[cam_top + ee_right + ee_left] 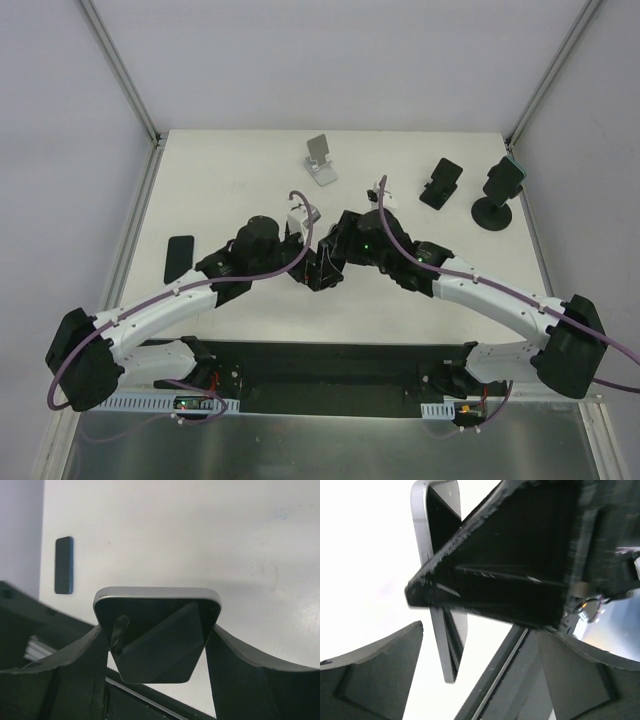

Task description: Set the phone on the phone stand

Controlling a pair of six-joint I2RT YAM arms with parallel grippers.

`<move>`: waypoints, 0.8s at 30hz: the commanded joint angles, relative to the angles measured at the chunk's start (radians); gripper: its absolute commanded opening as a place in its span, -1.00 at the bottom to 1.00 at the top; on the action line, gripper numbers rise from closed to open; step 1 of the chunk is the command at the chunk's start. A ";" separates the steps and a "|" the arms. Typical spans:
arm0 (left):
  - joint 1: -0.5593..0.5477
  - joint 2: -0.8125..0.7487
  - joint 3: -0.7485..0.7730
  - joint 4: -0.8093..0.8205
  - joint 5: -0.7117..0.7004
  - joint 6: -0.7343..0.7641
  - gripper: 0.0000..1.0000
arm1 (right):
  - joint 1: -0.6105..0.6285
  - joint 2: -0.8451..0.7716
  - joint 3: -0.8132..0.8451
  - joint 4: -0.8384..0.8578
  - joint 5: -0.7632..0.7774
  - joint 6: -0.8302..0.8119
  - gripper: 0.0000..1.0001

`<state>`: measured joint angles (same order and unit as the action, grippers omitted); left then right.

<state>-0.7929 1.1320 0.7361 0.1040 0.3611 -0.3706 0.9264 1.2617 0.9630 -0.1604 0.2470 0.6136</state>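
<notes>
Right hand clamps the phone above the counter; left hand gapes around it, not touching. Risk: the crowded hands may jostle it loose, well short of the stand.

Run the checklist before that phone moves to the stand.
1. Phone clamped in right gripper jaws: ok.
2. Left gripper clear of the phone: cannot tell; its jaws are open and the phone sits between them.
3. Silver stand empty and upright: ok.
4. Black stand and round-base stand free: ok, both are empty.
5. Spare phone lies flat, far left of the stands: ok.
</notes>
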 commanded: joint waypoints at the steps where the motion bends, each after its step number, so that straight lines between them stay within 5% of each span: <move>1: 0.004 -0.113 0.025 0.007 -0.120 -0.010 0.95 | -0.066 0.005 0.106 -0.008 0.093 -0.083 -0.99; 7: 0.070 -0.254 0.032 -0.128 -0.235 0.030 0.98 | -0.283 0.048 0.204 -0.085 0.259 -0.216 -0.99; 11: 0.087 -0.320 0.010 -0.147 -0.229 0.042 0.98 | -0.443 0.113 0.281 -0.071 0.555 -0.287 -0.98; 17: 0.087 -0.350 -0.023 -0.158 -0.226 0.048 0.98 | -0.642 0.323 0.431 0.050 0.644 -0.357 -0.99; 24: 0.096 -0.357 -0.053 -0.161 -0.197 0.044 0.98 | -0.710 0.568 0.597 0.156 0.638 -0.507 -0.99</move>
<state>-0.7052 0.7898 0.6930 -0.0605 0.1490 -0.3470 0.2195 1.7618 1.4414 -0.1215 0.8272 0.2333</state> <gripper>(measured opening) 0.990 0.708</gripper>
